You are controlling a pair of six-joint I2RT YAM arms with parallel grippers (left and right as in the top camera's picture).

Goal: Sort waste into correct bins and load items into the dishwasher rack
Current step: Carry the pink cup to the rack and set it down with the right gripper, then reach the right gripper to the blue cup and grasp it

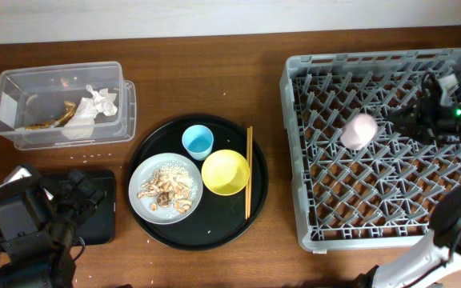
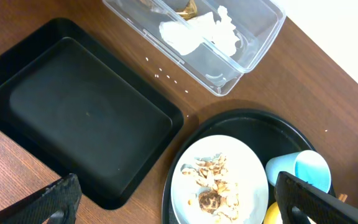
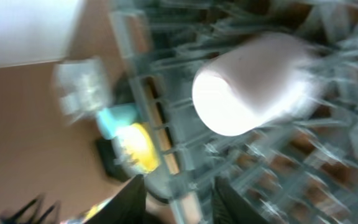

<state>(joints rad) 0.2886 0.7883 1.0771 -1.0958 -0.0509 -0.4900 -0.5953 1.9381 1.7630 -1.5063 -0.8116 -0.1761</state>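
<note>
The pink cup (image 1: 358,130) lies on its side among the pegs of the grey dishwasher rack (image 1: 310,160); the blurred right wrist view shows it (image 3: 253,84) apart from the fingers. My right gripper (image 1: 398,120) (image 3: 179,202) is open and empty just right of the cup. My left gripper (image 1: 74,196) (image 2: 179,208) is open and empty over the shallow black tray (image 2: 79,112). The clear box (image 1: 62,104) holds the white napkin (image 2: 201,31) and brown scraps. The grey plate (image 1: 165,189) carries food scraps (image 2: 213,183). The blue cup (image 1: 198,141), yellow bowl (image 1: 226,172) and chopsticks (image 1: 248,172) lie beside it.
The plate, blue cup, bowl and chopsticks rest on a big round black tray (image 1: 146,148) at the table's middle. The brown wooden table shows between the tray and the rack. The right arm reaches over the rack's right side.
</note>
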